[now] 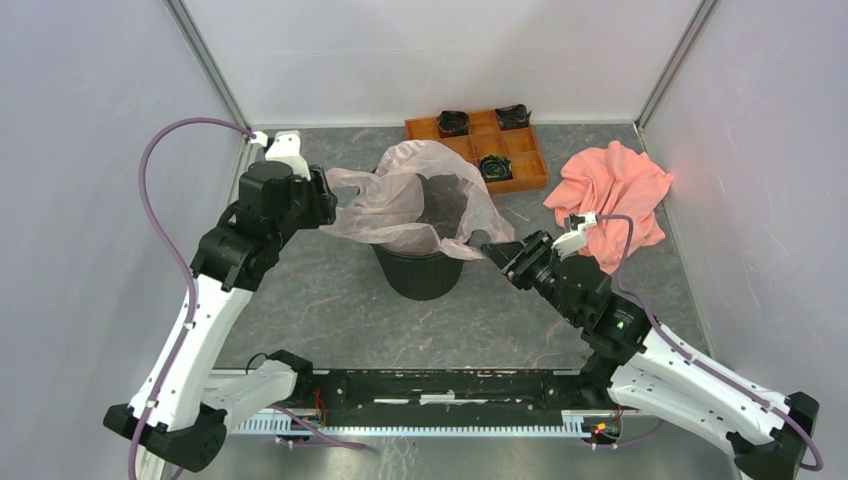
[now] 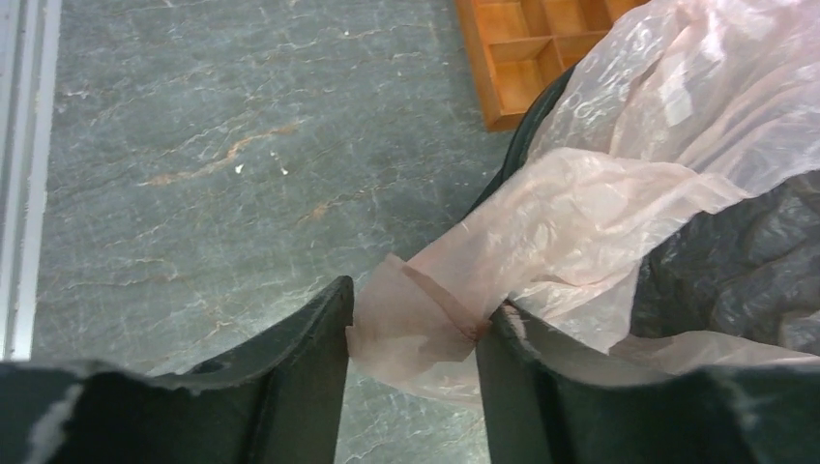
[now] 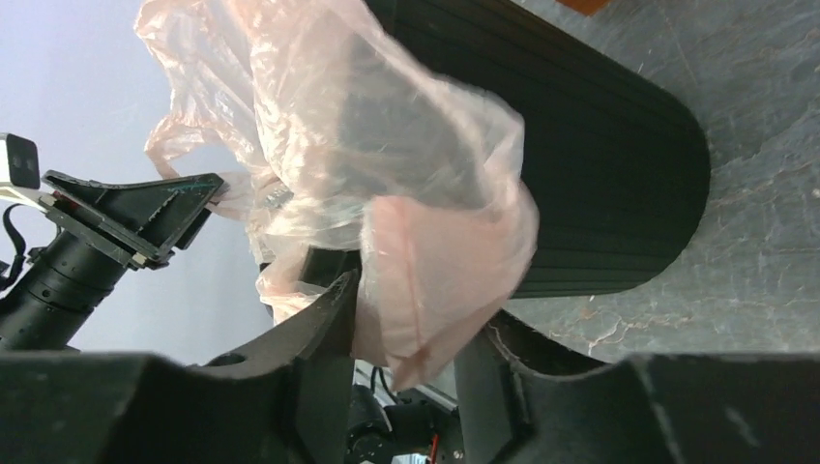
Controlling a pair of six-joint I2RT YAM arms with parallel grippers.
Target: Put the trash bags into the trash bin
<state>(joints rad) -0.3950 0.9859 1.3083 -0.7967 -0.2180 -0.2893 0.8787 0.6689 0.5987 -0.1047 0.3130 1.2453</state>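
The pink bag [image 1: 395,195] lies spread over the mouth of the black bin [image 1: 420,278], which stands upright near the middle of the grey table [image 1: 320,310]; part of the film sags inside the rim and the rest billows above it. The left gripper [image 1: 326,203] is at the bag's left edge, its fingers about half closed and pinching a fold of the film that stretches out sideways past the rim. The right gripper [image 1: 496,250] sits just beside the bin's right side, likewise half closed, with a bunch of the film caught between its fingers. An orange tray [image 1: 423,128] and a salmon cloth [image 1: 615,190] lie behind.
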